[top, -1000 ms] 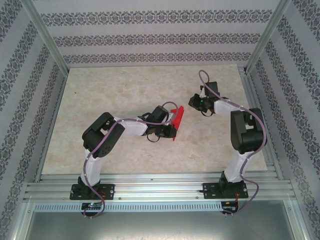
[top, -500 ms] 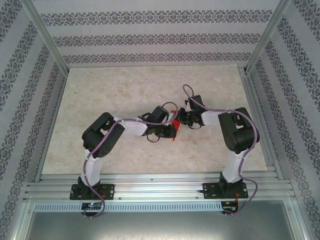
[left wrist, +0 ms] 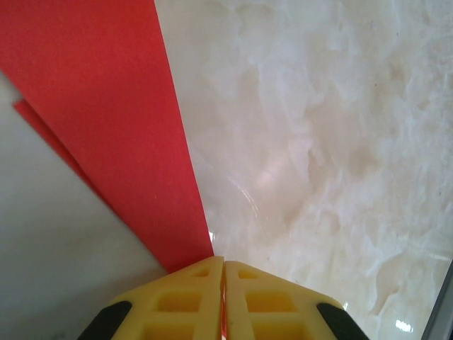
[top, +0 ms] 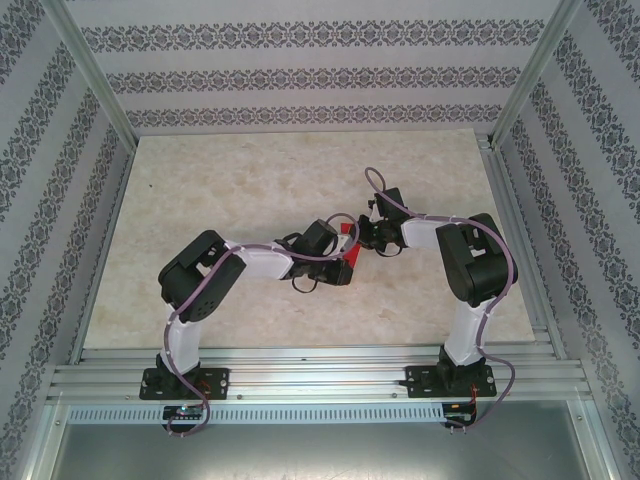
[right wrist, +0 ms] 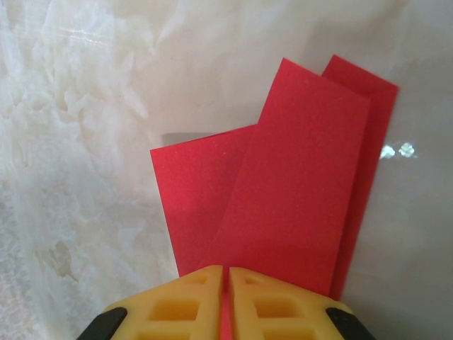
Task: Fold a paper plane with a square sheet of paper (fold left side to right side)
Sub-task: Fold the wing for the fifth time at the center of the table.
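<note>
The square sheet of paper (top: 348,248) is bright red and folded into overlapping layers, lying on the marble table under both grippers. In the right wrist view the sheet (right wrist: 283,191) spreads away from the fingers as three offset layers. In the left wrist view the sheet (left wrist: 106,106) runs up and to the left as a long strip. My left gripper (left wrist: 224,263) is shut on the sheet's lower corner. My right gripper (right wrist: 226,270) is shut on its near edge, with red showing between the yellow fingers. From above, the left gripper (top: 340,264) and the right gripper (top: 364,238) nearly meet. No paper plane shape is in view.
The marble tabletop (top: 230,190) spreads to the left and back of the arms. Patterned walls and metal frame posts (top: 100,75) close in the workspace. An aluminium rail (top: 320,375) runs along the near edge.
My right arm swung left from the right side of the table and came down to the red sheet. The left arm shifted slightly, and the sheet now lies under both grippers.
</note>
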Controlling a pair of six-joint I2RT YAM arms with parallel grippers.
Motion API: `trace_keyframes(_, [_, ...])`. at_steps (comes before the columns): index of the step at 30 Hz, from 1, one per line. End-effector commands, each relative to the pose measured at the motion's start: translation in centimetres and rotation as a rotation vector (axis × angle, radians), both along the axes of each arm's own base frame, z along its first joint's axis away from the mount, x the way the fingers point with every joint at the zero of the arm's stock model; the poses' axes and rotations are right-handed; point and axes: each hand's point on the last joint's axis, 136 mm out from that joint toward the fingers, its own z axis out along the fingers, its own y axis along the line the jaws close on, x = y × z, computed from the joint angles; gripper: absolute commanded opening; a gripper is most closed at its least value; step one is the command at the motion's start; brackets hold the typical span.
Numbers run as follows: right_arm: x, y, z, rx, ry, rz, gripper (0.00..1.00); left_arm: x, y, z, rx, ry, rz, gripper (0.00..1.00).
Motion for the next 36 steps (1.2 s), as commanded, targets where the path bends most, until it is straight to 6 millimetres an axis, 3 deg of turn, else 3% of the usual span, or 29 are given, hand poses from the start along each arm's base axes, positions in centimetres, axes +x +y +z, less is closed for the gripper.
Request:
trace_keyframes(1, [0.4,-2.3,-3.0,-0.123,0.018,-0.045,0.12,-10.1,4.6,-5.3,0.237,0.313,-0.13,0.11])
trace_keyframes(6, [0.5,-2.1,-2.9,-0.111,0.01,-0.039,0.12,-11.0,4.6,-4.6,0.22,0.319,-0.145,0.11])
trace_keyframes(9, [0.9,-1.4,-2.1,-0.073,-0.017,-0.027,0.12,-10.5,4.2,-3.2,0.176,0.297,-0.133,0.1])
trace_keyframes(15, [2.5,-1.9,4.0,-0.109,-0.136,-0.022,0.16,-5.8,3.9,4.3,0.012,0.153,-0.078,0.12])
trace_keyframes(17, [2.7,-2.8,6.4,-0.16,-0.185,-0.032,0.18,-3.6,4.9,6.7,-0.016,0.092,-0.035,0.16])
trace_keyframes(20, [2.0,-4.5,8.4,-0.263,-0.211,-0.052,0.22,-0.1,7.1,8.9,-0.035,0.021,0.061,0.22])
trace_keyframes(23, [0.7,-5.0,8.9,-0.376,-0.207,-0.042,0.25,3.5,9.8,10.1,-0.018,-0.048,0.186,0.25])
trace_keyframes(27, [-1.0,-3.6,9.0,-0.58,-0.208,0.035,0.35,7.2,13.6,11.3,0.03,-0.135,0.368,0.27])
trace_keyframes(30, [-1.5,-1.8,9.1,-0.701,-0.215,0.09,0.39,8.3,16.0,12.0,0.043,-0.186,0.474,0.3])
trace_keyframes(36, [-1.4,-0.2,7.0,-0.905,-0.143,0.166,0.5,7.2,18.2,11.6,0.07,-0.207,0.528,0.34])
